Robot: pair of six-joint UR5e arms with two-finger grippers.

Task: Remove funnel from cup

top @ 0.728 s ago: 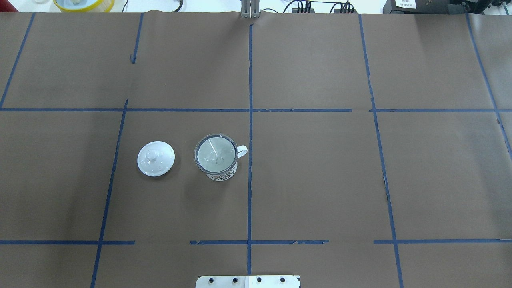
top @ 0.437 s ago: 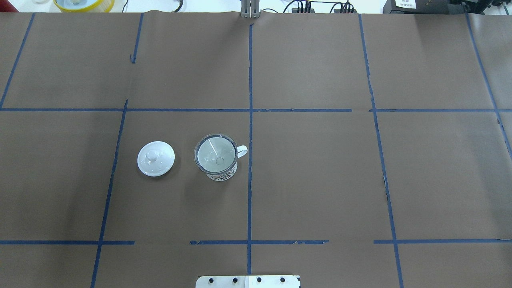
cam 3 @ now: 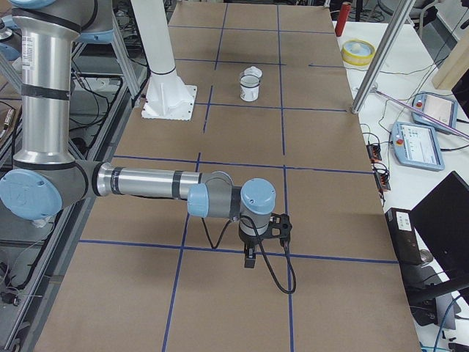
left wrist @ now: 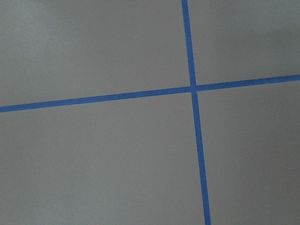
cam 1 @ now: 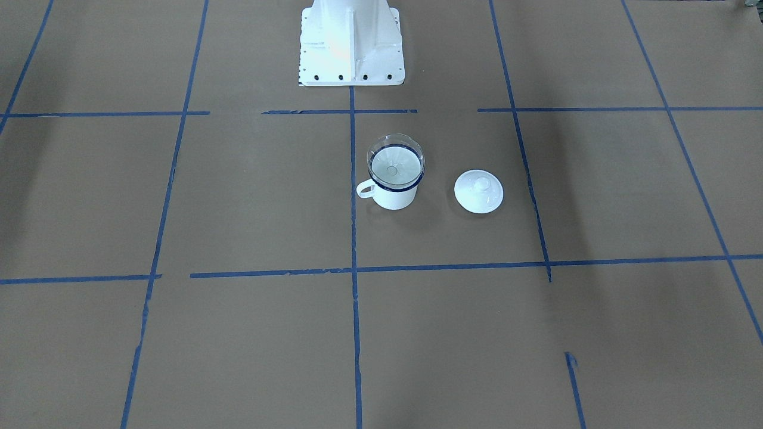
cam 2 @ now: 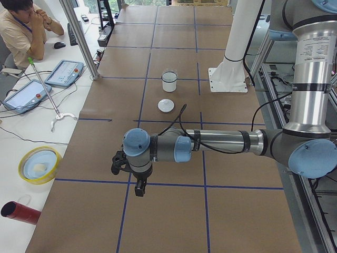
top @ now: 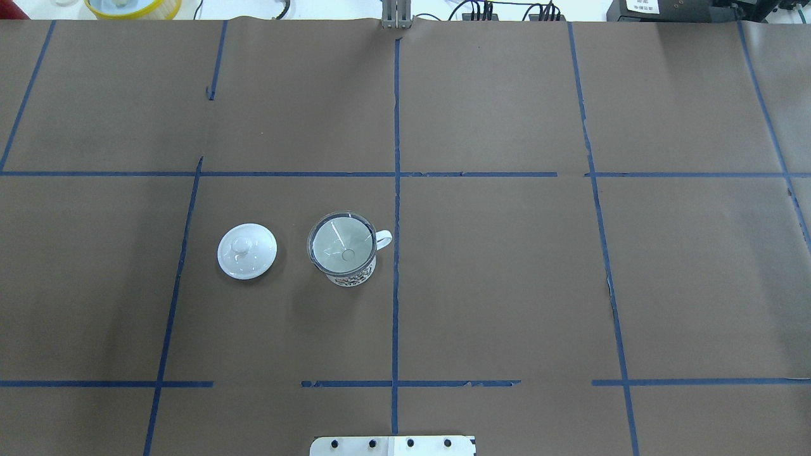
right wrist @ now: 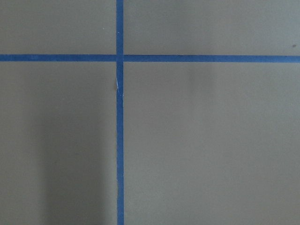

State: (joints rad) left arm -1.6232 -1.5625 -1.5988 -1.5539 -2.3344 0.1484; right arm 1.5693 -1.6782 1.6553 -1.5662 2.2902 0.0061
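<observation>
Plainly, the funnel (top: 340,244) sits in the cup (top: 352,277), its clear wall standing above the dark rim. The cup stands upright on the table (top: 507,285), just to the robot's left of the centre tape line (top: 396,304), with its handle (top: 383,239) turned toward that line. A white lid (top: 247,251) lies knob-up beside the cup on the robot's left, apart from it.

Both arms are held out over the table's ends, well apart from the cup. The left gripper (cam 2: 139,191) points down above the paper at the left end. The right gripper (cam 3: 250,261) hangs likewise at the right end. Only the side views show them, so I cannot tell whether either claw is spread or pressed together. Each wrist camera sees just brown paper and crossing blue tape.
</observation>
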